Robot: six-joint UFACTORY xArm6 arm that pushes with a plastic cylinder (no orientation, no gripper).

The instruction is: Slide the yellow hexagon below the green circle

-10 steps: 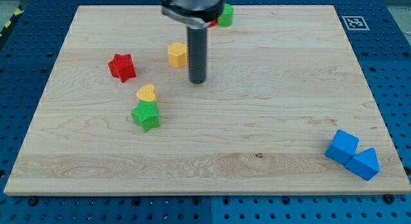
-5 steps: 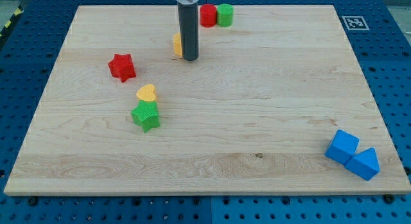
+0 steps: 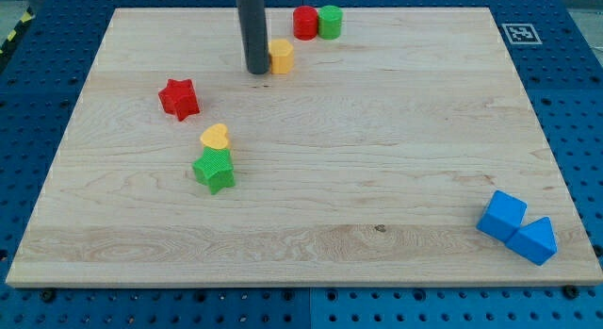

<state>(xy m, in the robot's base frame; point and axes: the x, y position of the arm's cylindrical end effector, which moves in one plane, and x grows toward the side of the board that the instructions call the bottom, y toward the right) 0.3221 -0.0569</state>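
The yellow hexagon (image 3: 282, 57) lies near the view's top, left of centre. The green circle (image 3: 330, 23) sits at the top edge, up and to the right of the hexagon, touching a red circle (image 3: 304, 23) on its left. My tip (image 3: 255, 70) rests on the board just left of the yellow hexagon, touching or almost touching its left side. The dark rod rises from there out of the view's top.
A red star (image 3: 178, 98) lies at the left. A yellow heart (image 3: 216, 138) lies just behind a green star (image 3: 215, 170), touching it, left of centre. Two blue blocks (image 3: 515, 226) lie at the bottom right. The wooden board (image 3: 377, 159) ends at blue pegboard.
My tip moved up and to the left, from right of the yellow hexagon to its left side. The hexagon shifted up and to the right, closer to the two circles.
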